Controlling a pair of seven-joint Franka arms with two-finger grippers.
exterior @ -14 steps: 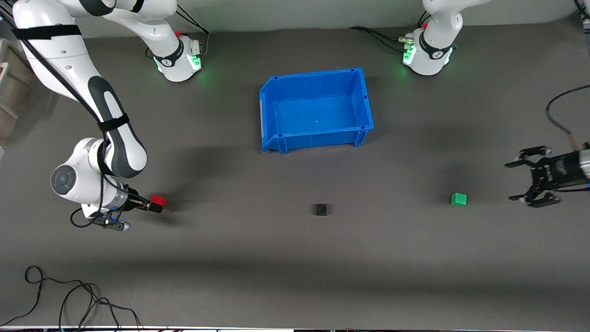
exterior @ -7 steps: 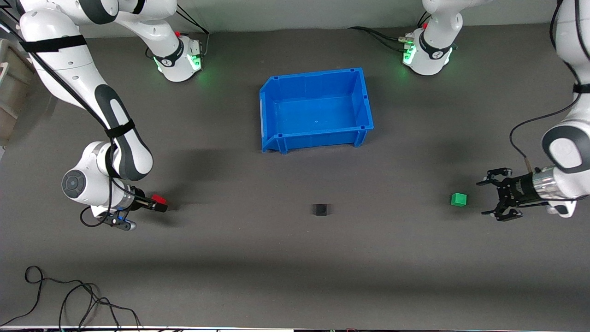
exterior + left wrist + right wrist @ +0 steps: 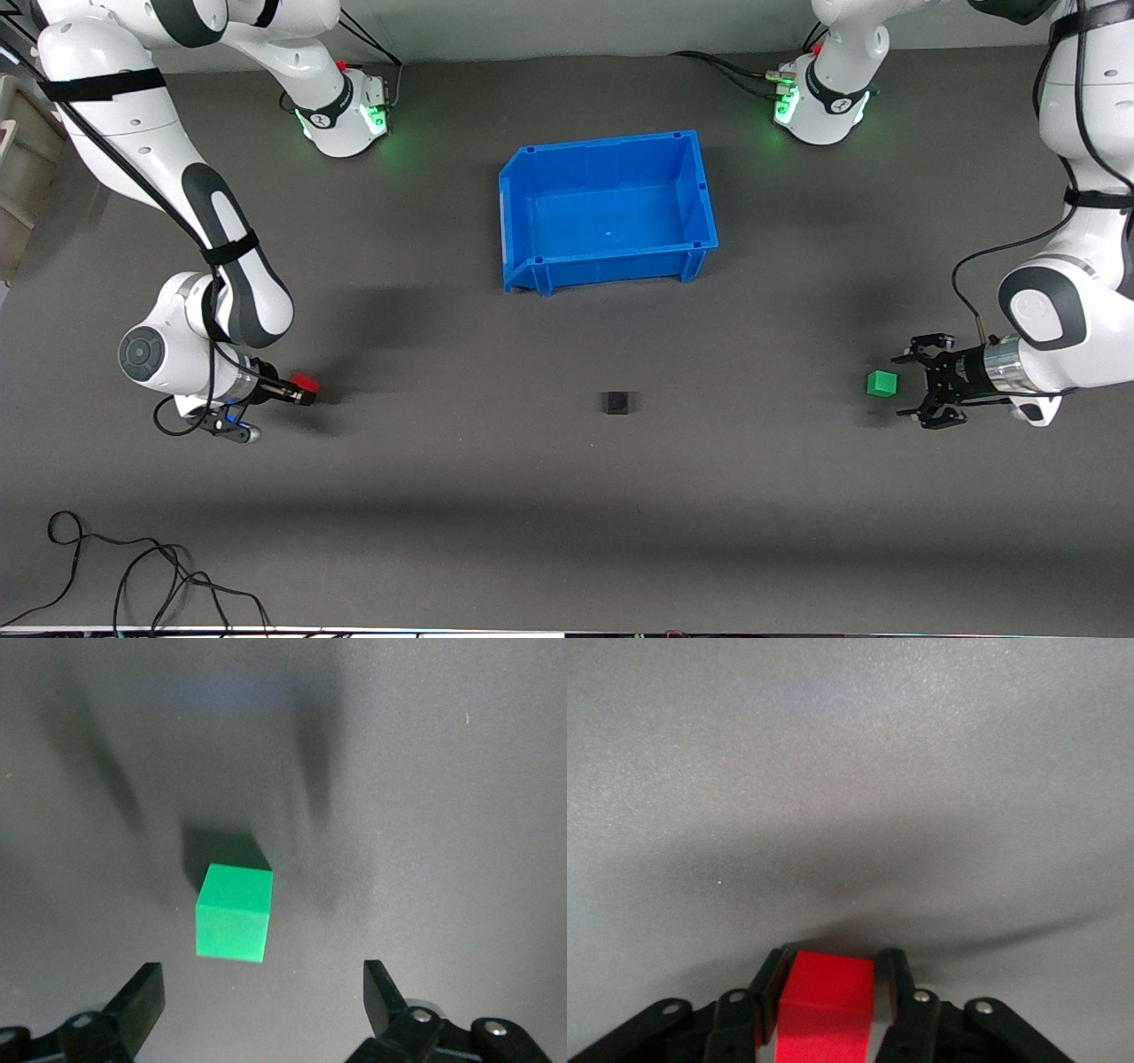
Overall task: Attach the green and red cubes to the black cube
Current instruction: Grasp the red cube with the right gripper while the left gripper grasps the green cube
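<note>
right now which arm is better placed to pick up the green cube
Left. The left claw is open right beside the green cube, which sits just ahead of its fingers in the left wrist view. The right claw is at the table's right-arm end, shut on the red cube.

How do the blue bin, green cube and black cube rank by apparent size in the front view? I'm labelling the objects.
1. Blue bin, by far the largest.
2. Green cube and black cube: they look about alike, so no ranking between them.
</note>
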